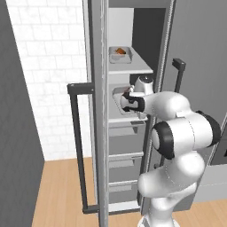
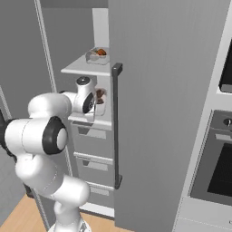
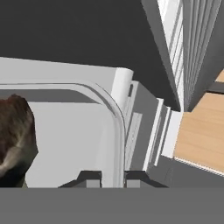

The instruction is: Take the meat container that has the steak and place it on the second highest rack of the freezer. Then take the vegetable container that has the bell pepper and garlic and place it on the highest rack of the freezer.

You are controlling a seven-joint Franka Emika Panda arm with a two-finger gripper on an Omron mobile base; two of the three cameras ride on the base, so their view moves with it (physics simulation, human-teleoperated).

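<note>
Pale grey, the meat container (image 3: 87, 131) sits on the second highest rack (image 1: 128, 119) of the freezer (image 1: 99, 133), its rim pinched between the nearly closed fingers of the hand (image 3: 113, 177), which judging by the pose is setting it down; the steak (image 3: 15, 140) lies inside; both base views also show the vegetable container (image 2: 97, 55) on the highest rack (image 2: 81, 68).

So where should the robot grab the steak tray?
By its thin raised rim, on the edge nearest the freezer's open front, probably. The steak tray is shallow and wide, so one finger goes inside the wall and one outside. The steak lies away from that edge, leaving room. Coming in from the front suits the lower white shelf. The gripper is shut on the rim there.
</note>
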